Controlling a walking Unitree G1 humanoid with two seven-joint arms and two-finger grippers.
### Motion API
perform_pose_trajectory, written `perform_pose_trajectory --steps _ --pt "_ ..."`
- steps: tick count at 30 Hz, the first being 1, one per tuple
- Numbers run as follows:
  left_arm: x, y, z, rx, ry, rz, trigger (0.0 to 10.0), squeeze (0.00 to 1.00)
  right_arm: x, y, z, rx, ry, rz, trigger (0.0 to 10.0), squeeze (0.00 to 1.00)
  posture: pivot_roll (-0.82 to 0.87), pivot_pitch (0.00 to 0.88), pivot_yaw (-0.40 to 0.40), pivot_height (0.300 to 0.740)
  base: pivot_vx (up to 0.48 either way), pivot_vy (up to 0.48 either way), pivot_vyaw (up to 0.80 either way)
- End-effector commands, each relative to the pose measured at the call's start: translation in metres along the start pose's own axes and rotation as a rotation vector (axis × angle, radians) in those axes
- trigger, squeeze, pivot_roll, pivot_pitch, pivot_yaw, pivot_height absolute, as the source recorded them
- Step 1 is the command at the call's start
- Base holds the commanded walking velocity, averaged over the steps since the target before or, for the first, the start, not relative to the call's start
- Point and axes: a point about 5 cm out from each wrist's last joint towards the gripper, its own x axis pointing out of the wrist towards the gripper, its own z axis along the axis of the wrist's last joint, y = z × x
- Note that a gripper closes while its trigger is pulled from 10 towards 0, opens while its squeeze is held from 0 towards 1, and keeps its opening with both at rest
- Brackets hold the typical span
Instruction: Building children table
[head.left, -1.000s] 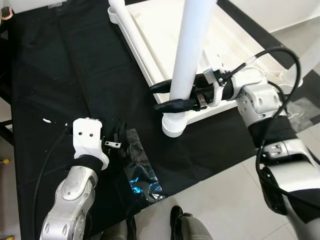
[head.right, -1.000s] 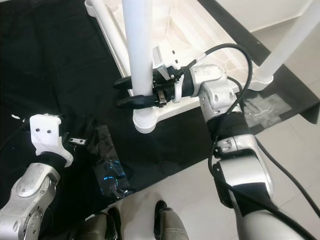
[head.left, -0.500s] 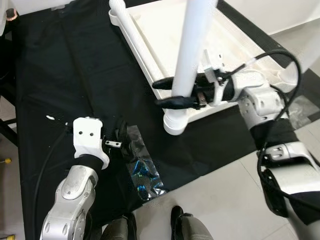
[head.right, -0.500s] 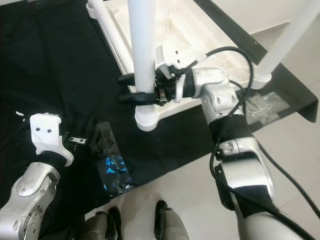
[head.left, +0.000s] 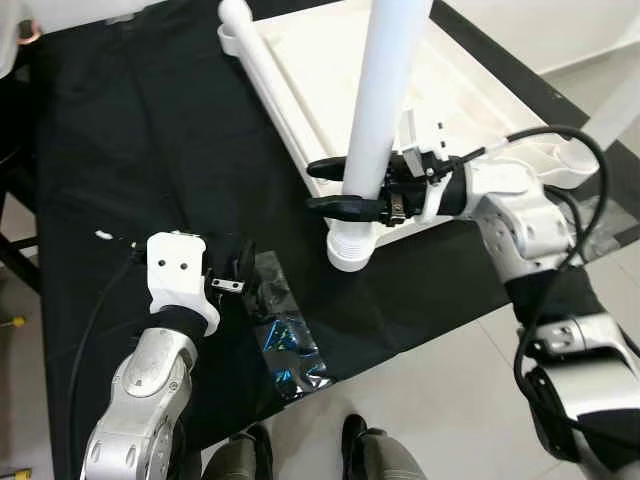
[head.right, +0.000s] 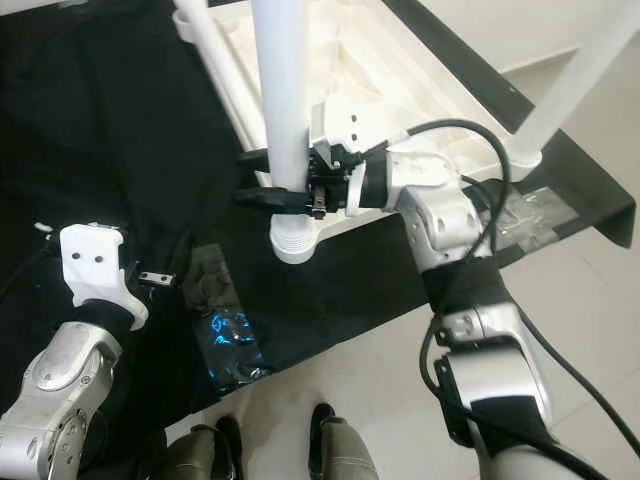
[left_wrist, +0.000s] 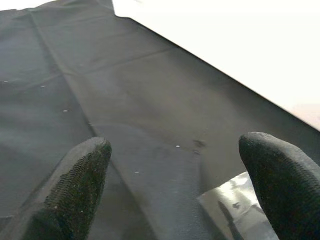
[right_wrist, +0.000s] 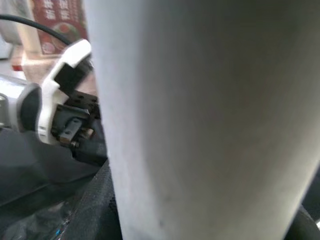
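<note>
Right claw (head.left: 335, 187) apparently clamped round white table leg (head.left: 380, 110), left claw (left_wrist: 175, 185) open

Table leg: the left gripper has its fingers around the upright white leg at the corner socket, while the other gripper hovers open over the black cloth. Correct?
Not quite. The right gripper has its fingers around the upright white table leg, as the left eye view shows. The left gripper is the one hovering open over the black cloth.

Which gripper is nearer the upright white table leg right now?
Right. The right gripper has its fingers around the table leg just above its socket. The left gripper is open, apart from it, over the black cloth.
</note>
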Motion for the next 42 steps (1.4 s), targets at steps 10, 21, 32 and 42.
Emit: perform_pose_trajectory --steps 10,21,32,42 --pt "0.005 0.019 0.005 0.043 -0.016 0.043 10.0 0.0 0.006 0.049 -0.077 0.404 0.199 -0.783 10.0 0.0 0.02 0.344 -0.024 0.74 0.0 0.0 0.0" --pt "0.019 0.033 0.021 0.055 -0.073 0.04 10.0 0.0 0.03 0.082 -0.076 0.453 0.208 -0.967 10.0 0.0 0.03 0.302 -0.013 0.74 0.0 0.0 0.0" --pt "0.04 0.013 0.099 -0.207 -0.261 -0.49 10.0 0.0 0.038 0.087 -0.07 0.461 0.22 -1.072 10.0 0.0 0.02 0.242 -0.012 0.74 0.0 0.0 0.0" --pt "0.044 -0.018 0.136 -0.186 -0.231 -1.042 10.0 0.0 0.05 0.075 -0.069 0.415 0.19 -1.061 10.0 0.0 0.03 0.185 0.005 0.74 0.0 0.0 0.0"
